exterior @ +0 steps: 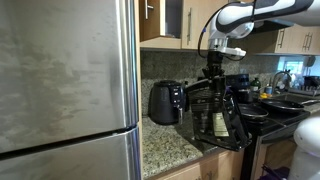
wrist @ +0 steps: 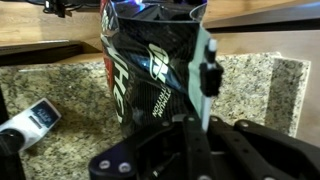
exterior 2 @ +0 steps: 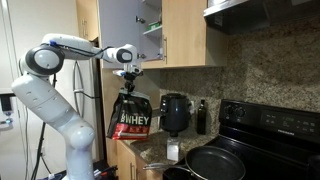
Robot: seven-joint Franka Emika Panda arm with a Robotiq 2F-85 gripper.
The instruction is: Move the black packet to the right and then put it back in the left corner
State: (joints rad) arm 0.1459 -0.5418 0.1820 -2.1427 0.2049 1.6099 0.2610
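Note:
The black packet [exterior 2: 133,118] is a black pouch with white and red "WHEY" lettering. It hangs in the air from my gripper [exterior 2: 128,84], which is shut on its top edge, above the end of the granite countertop [exterior 2: 150,152] beside the air fryer [exterior 2: 174,112]. In an exterior view the gripper [exterior: 212,68] holds the packet [exterior: 216,112] in front of the stove, right of the air fryer [exterior: 165,102]. The wrist view shows the packet [wrist: 150,70] up close against one finger of the gripper [wrist: 202,62], over the countertop [wrist: 260,90].
A steel fridge [exterior: 65,80] fills the near side. A small white bottle with a black cap stands on the granite. A dark bottle [exterior 2: 201,117] stands by the air fryer. The black stove [exterior 2: 270,130] carries a frying pan [exterior 2: 215,162]. Wall cabinets [exterior 2: 185,35] hang overhead.

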